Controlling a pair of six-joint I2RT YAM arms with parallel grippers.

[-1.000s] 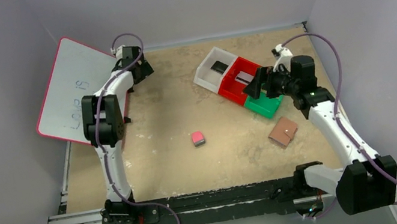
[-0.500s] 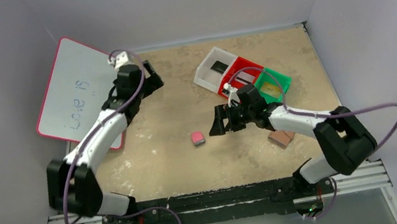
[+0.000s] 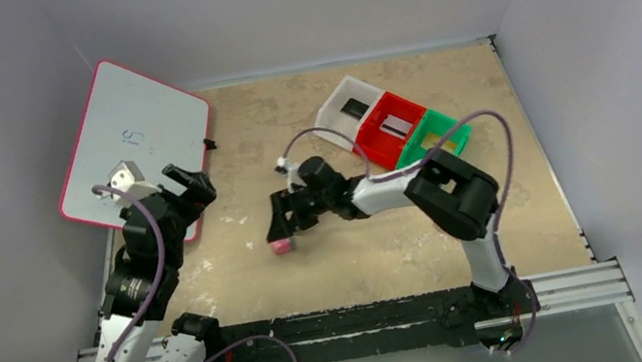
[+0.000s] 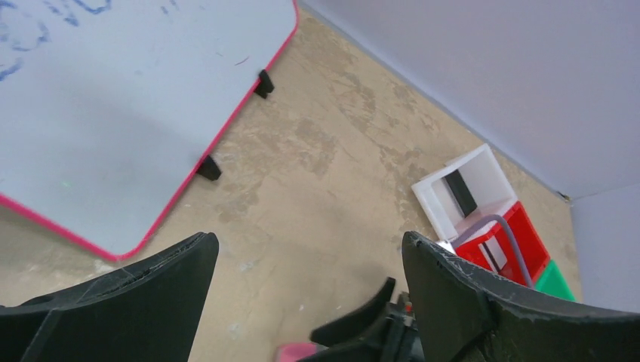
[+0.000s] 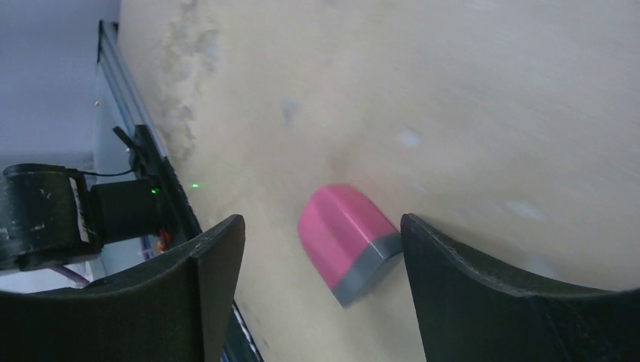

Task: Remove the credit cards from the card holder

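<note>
The credit cards lie in bins at the back right: a black card (image 3: pixel 351 109) (image 4: pixel 459 193) in the white bin (image 3: pixel 333 120), a silver-grey card (image 3: pixel 397 124) (image 4: pixel 496 253) in the red bin (image 3: pixel 379 140), and a yellowish card (image 3: pixel 436 135) in the green bin (image 3: pixel 456 131). The card holder is hidden from view. My right gripper (image 3: pixel 288 226) (image 5: pixel 321 226) stands open low over the table, jaws either side of a pink-and-grey eraser (image 3: pixel 282 245) (image 5: pixel 349 245) whose grey end is at the right finger (image 5: pixel 483 302). My left gripper (image 3: pixel 190 185) (image 4: pixel 309 241) hangs wide open and empty at the left.
A pink-edged whiteboard (image 3: pixel 135 123) (image 4: pixel 113 113) leans at the back left on small black feet (image 4: pixel 209 167). The right arm's elbow (image 3: pixel 457 193) rises over the table's right middle. The metal rail (image 3: pixel 350 319) runs along the near edge.
My right arm swung from the bins leftward down to the eraser, which slid left, and its jaws narrowed a little. My left arm pulled back from the whiteboard toward the near left.
</note>
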